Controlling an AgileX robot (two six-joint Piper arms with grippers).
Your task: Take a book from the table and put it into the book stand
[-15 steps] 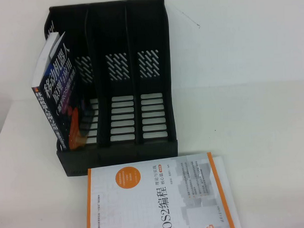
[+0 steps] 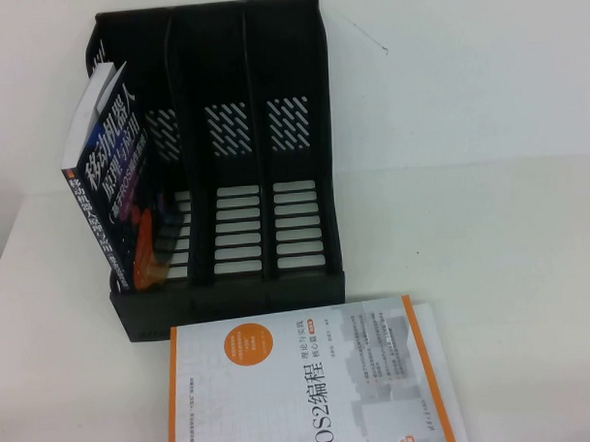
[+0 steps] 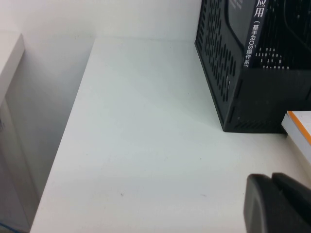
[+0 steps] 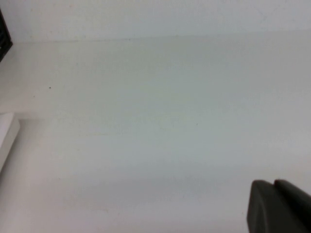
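The white ROS2 book [image 2: 310, 385] with an orange edge stripe and orange circle lies flat on the white table [image 2: 488, 195], just in front of the black book stand [image 2: 225, 165]. The stand's middle and right slots hold nothing. Neither arm shows in the high view. My left gripper [image 3: 271, 178] is shut and empty, low over the table to the left of the stand [image 3: 223, 63], with the book's orange corner [image 3: 299, 128] close by. My right gripper [image 4: 273, 184] is shut and empty over bare table [image 4: 155, 121] to the right of the book.
A dark blue book [image 2: 110, 189] with white characters leans in the stand's left slot; its spine shows in the left wrist view [image 3: 255, 34]. The table's left edge [image 3: 73, 121] drops off beside a white surface [image 3: 9, 63].
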